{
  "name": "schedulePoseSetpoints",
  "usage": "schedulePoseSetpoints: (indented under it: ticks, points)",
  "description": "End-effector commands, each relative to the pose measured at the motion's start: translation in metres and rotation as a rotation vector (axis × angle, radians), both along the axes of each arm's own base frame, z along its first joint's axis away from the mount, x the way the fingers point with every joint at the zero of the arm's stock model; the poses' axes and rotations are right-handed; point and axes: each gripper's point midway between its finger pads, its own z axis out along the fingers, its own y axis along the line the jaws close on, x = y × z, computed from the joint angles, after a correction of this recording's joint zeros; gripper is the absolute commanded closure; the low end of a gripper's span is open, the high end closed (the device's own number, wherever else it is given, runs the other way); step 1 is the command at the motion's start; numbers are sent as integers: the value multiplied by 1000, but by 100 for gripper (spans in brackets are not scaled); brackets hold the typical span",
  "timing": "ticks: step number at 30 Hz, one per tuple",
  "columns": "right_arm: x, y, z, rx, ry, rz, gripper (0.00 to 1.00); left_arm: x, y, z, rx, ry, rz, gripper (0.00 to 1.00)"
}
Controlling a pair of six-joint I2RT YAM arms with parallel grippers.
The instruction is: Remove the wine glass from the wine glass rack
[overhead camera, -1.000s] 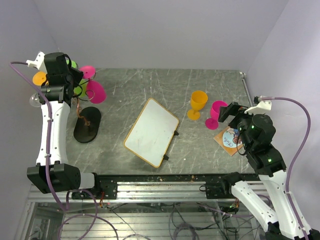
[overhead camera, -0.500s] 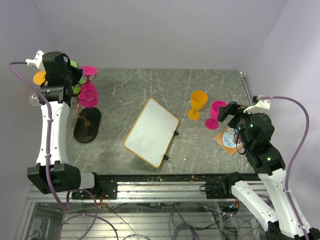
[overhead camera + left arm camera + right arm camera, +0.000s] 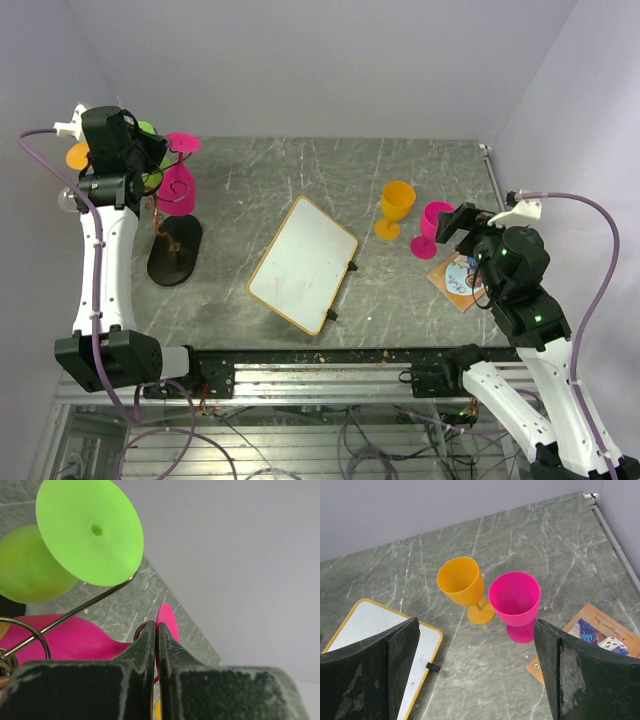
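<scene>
A grey, marble-veined table (image 3: 330,180) filled the space between pale walls. Near its middle lay a white rectangular board with a yellow frame (image 3: 303,263), set at a slant.

At the far left stood the wine glass rack (image 3: 175,250), a thin wire tree with curled arms on a flat black oval base. A magenta plastic wine glass (image 3: 178,185) hung from it upside down, its bowl low over the base and its round foot up by the wire arms. A lime-green plastic wine glass (image 3: 90,530) hung on a neighbouring arm, just beside the magenta one.

On the right side of the table an orange plastic goblet (image 3: 461,582) stood upright, and a second magenta goblet (image 3: 515,597) stood upright just beside it. A colourful printed booklet (image 3: 600,637) lay flat near the goblets, toward the right edge.

The left hand (image 3: 156,630) was up at the rack, its fingers pressed together at the rim of the hanging magenta plastic wine glass's foot. The right hand (image 3: 476,645) hovered above the table near the two goblets, its fingers spread wide and holding nothing.
</scene>
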Motion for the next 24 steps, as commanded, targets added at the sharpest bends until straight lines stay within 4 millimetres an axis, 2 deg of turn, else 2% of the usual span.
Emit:
schedulePoseSetpoints:
  ticks: [1, 6, 13, 24]
  points:
    - [-1, -1, 9, 1, -34, -3, 4, -9, -5, 14, -27, -52, -38, 93]
    - [0, 0, 9, 2, -28, 3, 4, -13, -8, 21, -30, -75, -61, 93]
    - [-2, -1, 8, 1, -27, 0, 5, -18, -12, 22, -48, -86, -85, 93]
    - [-1, -1, 7, -1, -24, -4, 5, -9, -18, 18, -104, -87, -146, 93]
